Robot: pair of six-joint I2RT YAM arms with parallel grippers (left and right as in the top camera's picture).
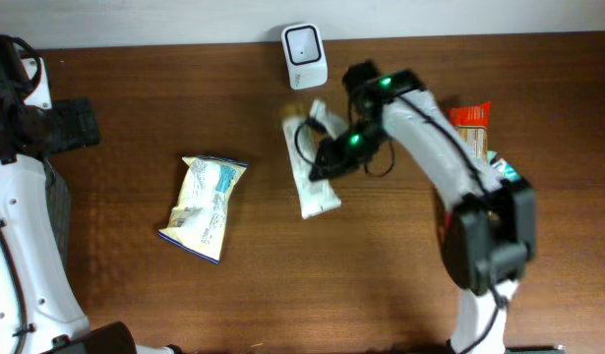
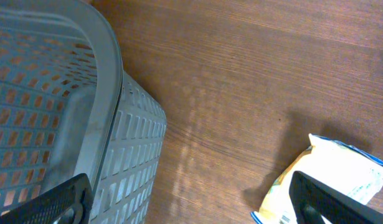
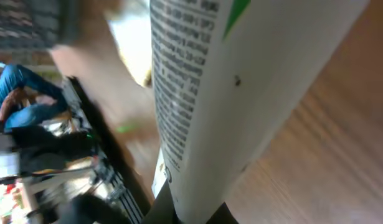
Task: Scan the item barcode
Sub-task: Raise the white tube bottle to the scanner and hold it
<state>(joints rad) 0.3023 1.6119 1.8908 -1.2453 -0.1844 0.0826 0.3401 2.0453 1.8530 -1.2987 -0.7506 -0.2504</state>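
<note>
above the desk [image 1: 400, 295] the white packet [image 1: 317, 192] is held right in front of the scanner [image 1: 304, 44], I'd guess ready to tilt up for a read; right end effector [image 1: 327, 163] is clamped on it; left end effector [image 2: 191, 202] is spread wide, holding nothing, far left of the scanner

The table [image 1: 400, 265] is brown wood with fine straight grain, smooth and faintly sheened. At the left of the left wrist view, the basket [image 2: 110, 93] is grey moulded plastic, matt, pierced with small slots. The snack bag [image 1: 204, 206], left of centre, is crinkled glossy film. The white pouch [image 1: 317, 197] at centre is smooth printed film with a soft shine. The barcode scanner [image 1: 304, 54] at top centre is glossy white plastic. The right arm [image 1: 430, 138] has smooth white plastic shells.
</note>
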